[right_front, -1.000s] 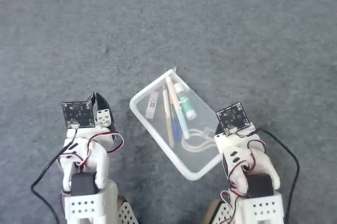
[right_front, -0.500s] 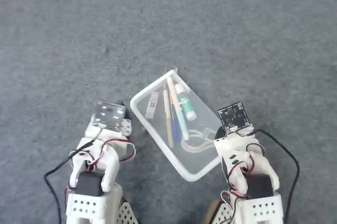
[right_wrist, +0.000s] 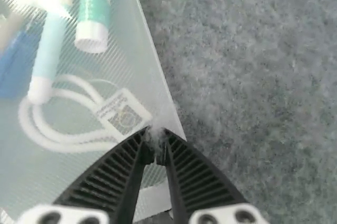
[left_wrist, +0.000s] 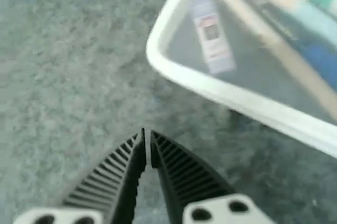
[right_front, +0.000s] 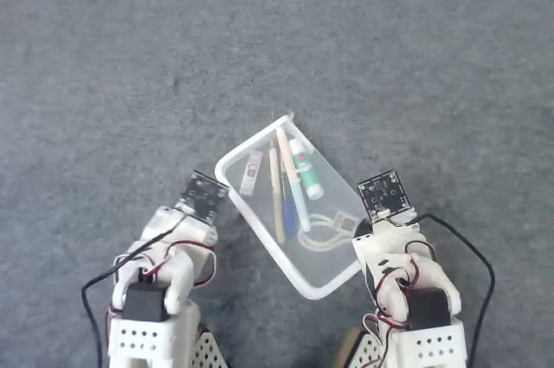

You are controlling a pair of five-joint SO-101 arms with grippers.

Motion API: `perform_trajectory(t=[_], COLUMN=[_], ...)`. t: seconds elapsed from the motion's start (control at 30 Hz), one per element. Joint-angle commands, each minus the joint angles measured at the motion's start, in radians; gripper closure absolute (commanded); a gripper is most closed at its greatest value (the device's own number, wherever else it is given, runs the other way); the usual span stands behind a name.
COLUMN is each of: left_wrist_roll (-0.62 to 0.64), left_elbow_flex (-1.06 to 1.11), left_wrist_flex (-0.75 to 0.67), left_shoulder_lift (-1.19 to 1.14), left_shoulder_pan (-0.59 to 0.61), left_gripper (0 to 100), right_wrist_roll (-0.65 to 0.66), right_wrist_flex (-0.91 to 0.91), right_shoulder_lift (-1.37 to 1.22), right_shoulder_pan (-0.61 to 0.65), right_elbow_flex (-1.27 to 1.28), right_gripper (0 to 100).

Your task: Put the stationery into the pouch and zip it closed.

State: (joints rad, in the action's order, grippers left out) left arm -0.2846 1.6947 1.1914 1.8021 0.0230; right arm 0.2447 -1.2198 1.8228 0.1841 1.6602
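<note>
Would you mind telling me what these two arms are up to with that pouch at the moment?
The stationery, pens and a glue stick among it, already lies inside the clear pouch on the grey mat. The right gripper is pinching the pouch's edge. The left gripper, shut and holding nothing, hangs over the mat just off the pouch's white-rimmed corner. Whether the zip is closed cannot be told.

Illumination was even and diffuse across the grey table (right_front: 415, 65) in the high view, and no hard-edged shadows were cast. A faint soft shadow lay along the near edge of the pouch (right_front: 333, 266). In the right wrist view, its clear skin carried a pale striped sheen. In the left wrist view, a dim shadow darkened the table beneath the pouch rim. The black fingers (left_wrist: 179, 176) showed little highlight.
</note>
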Motion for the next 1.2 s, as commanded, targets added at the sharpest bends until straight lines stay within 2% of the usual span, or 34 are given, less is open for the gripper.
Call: perform_trajectory(t=[0.0, 0.13, 0.2, 1.17], left_wrist_roll=[0.143, 0.272, 0.262, 0.253], left_elbow_flex=[-0.010, -0.010, -0.010, -0.010], left_wrist_flex=[0.006, 0.041, 0.074, 0.072], left_shoulder_lift=[0.021, 0.021, 0.021, 0.021], left_shoulder_pan=[0.118, 0.155, 0.152, 0.157], left_gripper=[99, 99, 99, 99], right_wrist_roll=[-0.005, -0.006, -0.006, -0.006], right_wrist_flex=[-0.048, -0.090, -0.088, -0.088], right_shoulder_lift=[-0.010, -0.008, -0.008, -0.008], right_shoulder_pan=[-0.018, -0.022, -0.021, -0.019], right_elbow_flex=[0.023, 0.023, 0.023, 0.023], right_gripper=[99.1, 99.1, 99.1, 99.1])
